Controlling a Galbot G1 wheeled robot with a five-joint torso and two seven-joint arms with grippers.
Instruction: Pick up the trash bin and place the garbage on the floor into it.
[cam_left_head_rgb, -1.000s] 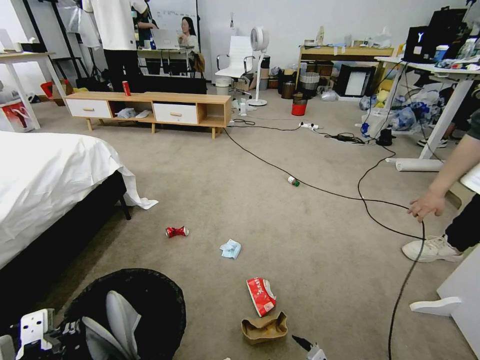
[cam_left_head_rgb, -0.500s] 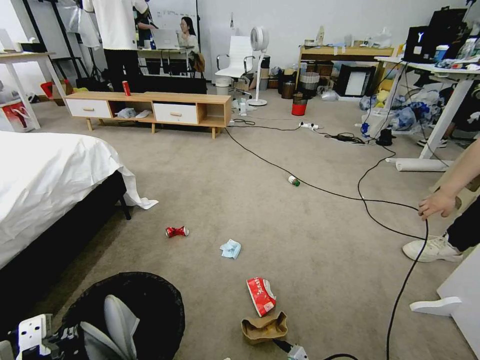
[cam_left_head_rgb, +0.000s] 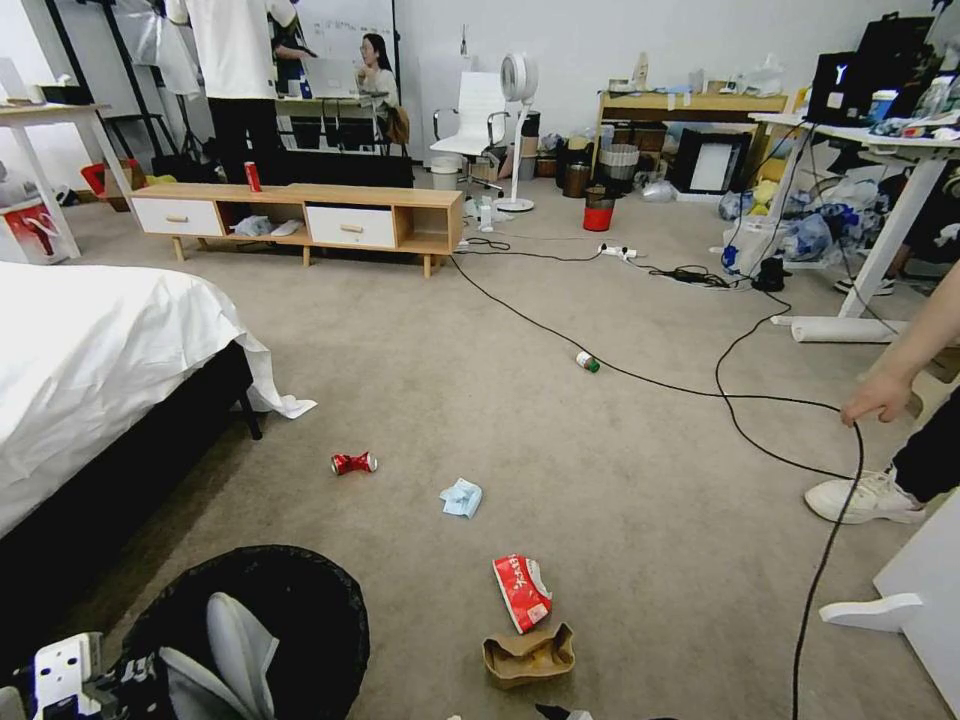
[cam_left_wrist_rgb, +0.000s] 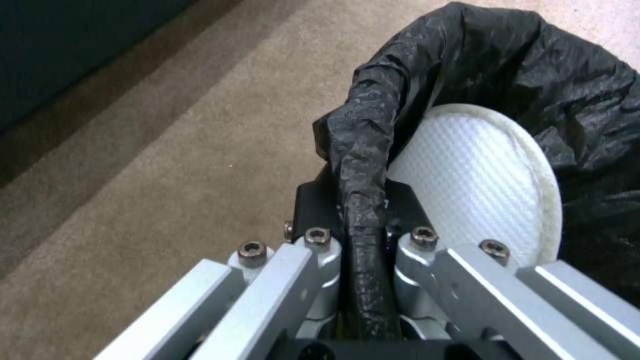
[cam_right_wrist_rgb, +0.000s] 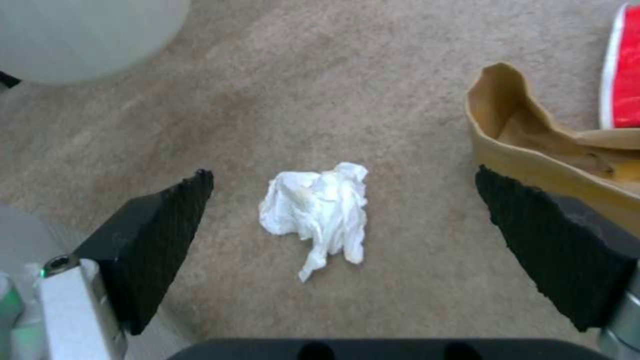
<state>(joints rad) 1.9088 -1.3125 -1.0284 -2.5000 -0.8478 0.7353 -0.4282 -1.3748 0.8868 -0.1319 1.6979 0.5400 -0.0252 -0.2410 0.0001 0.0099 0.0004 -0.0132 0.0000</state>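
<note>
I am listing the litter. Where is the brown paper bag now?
The brown paper bag lies on the carpet low in the head view, just below the red snack packet, right of the bin.

trash bin (cam_left_head_rgb: 300, 610): near side cut by the head view's lower edge at about 7 o'clock; mesh wall hidden under the black liner (cam_left_wrist_rgb: 480, 70).
white object in bin (cam_left_wrist_rgb: 480, 185): partly behind the liner fold and the left gripper (cam_left_wrist_rgb: 363, 235); what it is, I cannot tell.
right gripper (cam_right_wrist_rgb: 343, 200): only a dark tip at 6 o'clock in the head view.
brown paper bag (cam_right_wrist_rgb: 533, 145): one corner behind a fingertip (cam_right_wrist_rgb: 553, 245).
snack packet (cam_right_wrist_rgb: 623, 65): clipped at 2 o'clock, print unreadable.
bottle (cam_left_head_rgb: 587, 362): too small for detail.
person's hand (cam_left_head_rgb: 878, 398): arm runs off at 3 o'clock.
</note>
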